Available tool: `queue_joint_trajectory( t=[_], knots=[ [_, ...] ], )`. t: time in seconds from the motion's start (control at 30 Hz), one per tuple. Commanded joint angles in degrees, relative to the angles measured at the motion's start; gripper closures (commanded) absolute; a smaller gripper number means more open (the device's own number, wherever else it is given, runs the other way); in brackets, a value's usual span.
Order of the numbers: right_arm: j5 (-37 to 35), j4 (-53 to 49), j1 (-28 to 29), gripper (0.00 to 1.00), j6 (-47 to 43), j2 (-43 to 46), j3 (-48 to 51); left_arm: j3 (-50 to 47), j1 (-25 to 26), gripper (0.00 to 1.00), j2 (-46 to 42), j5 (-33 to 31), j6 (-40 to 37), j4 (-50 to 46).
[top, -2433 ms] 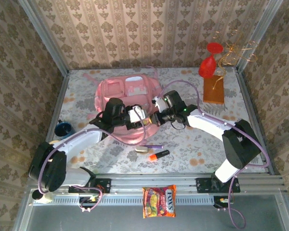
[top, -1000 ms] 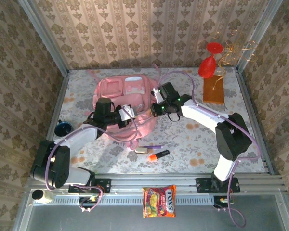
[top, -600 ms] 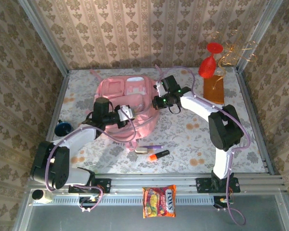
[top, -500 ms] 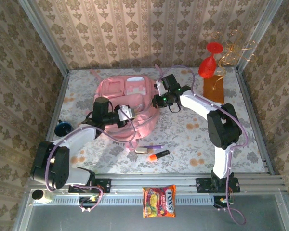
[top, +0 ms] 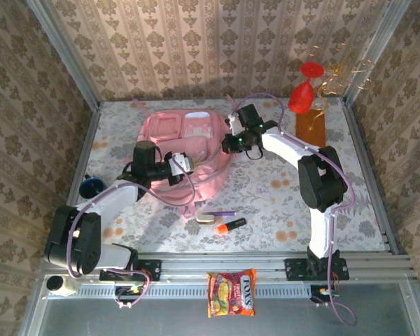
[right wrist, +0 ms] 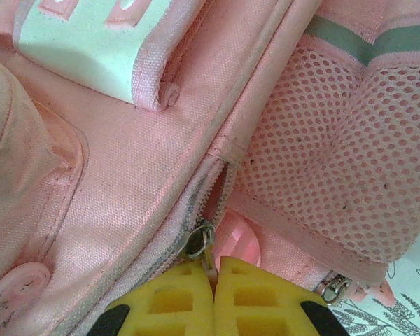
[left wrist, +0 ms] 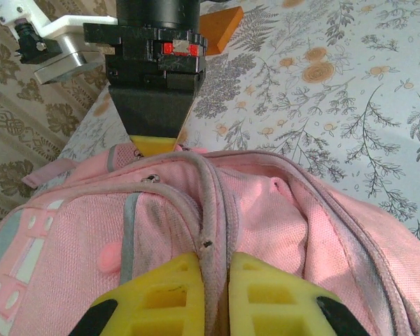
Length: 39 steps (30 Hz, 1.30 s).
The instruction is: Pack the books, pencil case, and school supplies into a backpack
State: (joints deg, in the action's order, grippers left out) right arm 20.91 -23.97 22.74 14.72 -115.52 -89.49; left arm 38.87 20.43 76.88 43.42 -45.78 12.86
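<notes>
While the orange-and-black marker (top: 231, 225) and purple pen (top: 220, 213) lie at lower centre, the pink backpack (top: 206, 175) sits mid-frame above them. The left gripper (left wrist: 213, 262) clamps its piped seam; the right gripper (right wrist: 214, 269) pinches its zip pull (right wrist: 199, 245).

Backpack (top: 196, 143): showing pink, with white patches, grey stripes and pink mesh.
Marker (top: 231, 225): showing orange and black.
Pen (top: 221, 213): showing purple.
Tablecloth (top: 280, 203): carrying grey leaf sprigs and orange blossoms on white.
Walls (top: 196, 42): wearing beige damask.
Packet (top: 231, 292): showing orange.
Slab (top: 310, 129): showing orange-brown.
</notes>
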Motion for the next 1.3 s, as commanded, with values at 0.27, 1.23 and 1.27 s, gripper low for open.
queue_joint_trajectory(
  t=[0.27, 1.23, 1.27],
  knots=[
    [-20.2, -4.1, -9.0, 0.93, -2.0, -6.2, -5.8, 1.1, -2.2, 1.0, -1.9, 9.2, 0.6, 2.4],
    [-0.5, 14.5, -7.0, 0.31, 12.7, -6.9, -0.2, 2.1, -2.2, 1.0, 0.6, 6.9, 0.3, 1.1],
    [0.1, 15.0, -7.0, 0.32, 13.6, -8.3, -1.3, 2.4, -2.2, 1.0, 0.9, 6.8, 0.7, 0.9]
  ],
)
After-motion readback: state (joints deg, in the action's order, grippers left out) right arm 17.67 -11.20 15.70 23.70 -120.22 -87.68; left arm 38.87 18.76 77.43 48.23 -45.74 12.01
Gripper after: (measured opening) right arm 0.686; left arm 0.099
